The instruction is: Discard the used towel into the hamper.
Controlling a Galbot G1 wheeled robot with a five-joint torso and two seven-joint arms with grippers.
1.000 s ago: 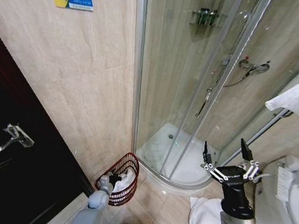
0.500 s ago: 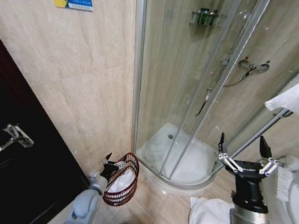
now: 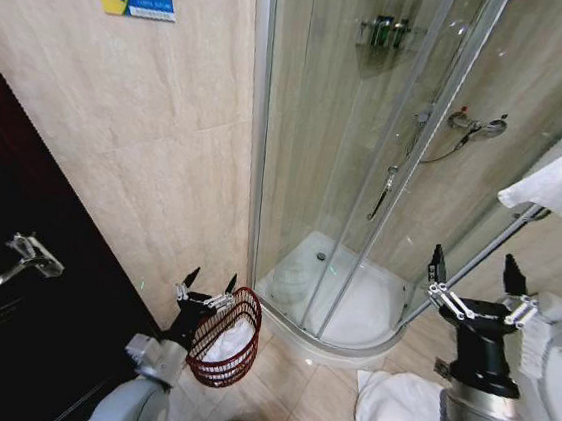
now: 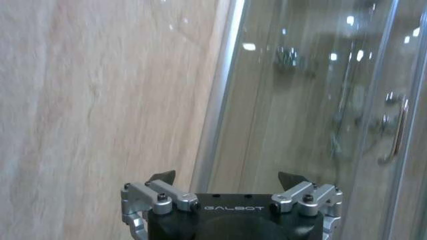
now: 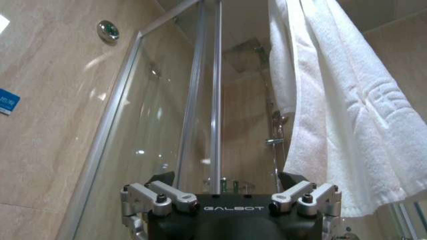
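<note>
Dominating the head view were the beige tiled wall and the curved glass shower enclosure, with a dark wooden door at the left edge. On the floor between wall and shower stood the small round reddish-brown wire-weave hamper, tilted a little, with a white towel lying inside it. More white cloth lay crumpled on the floor tiles near the right arm, and another white towel hung from a rail at the upper right.

The left gripper hovered just above and beside the hamper's rim, jaws spread apart and holding nothing. The right gripper was raised well away, beside the white toilet, jaws likewise apart and empty.

Judging by the towel in the basket and the empty left jaws, the drop looked done; what remained seemed to be drawing the left arm clear without knocking the light hamper.

How deep the towel sat was hard to tell through the weave, and the hamper's base was partly hidden behind the left arm.
</note>
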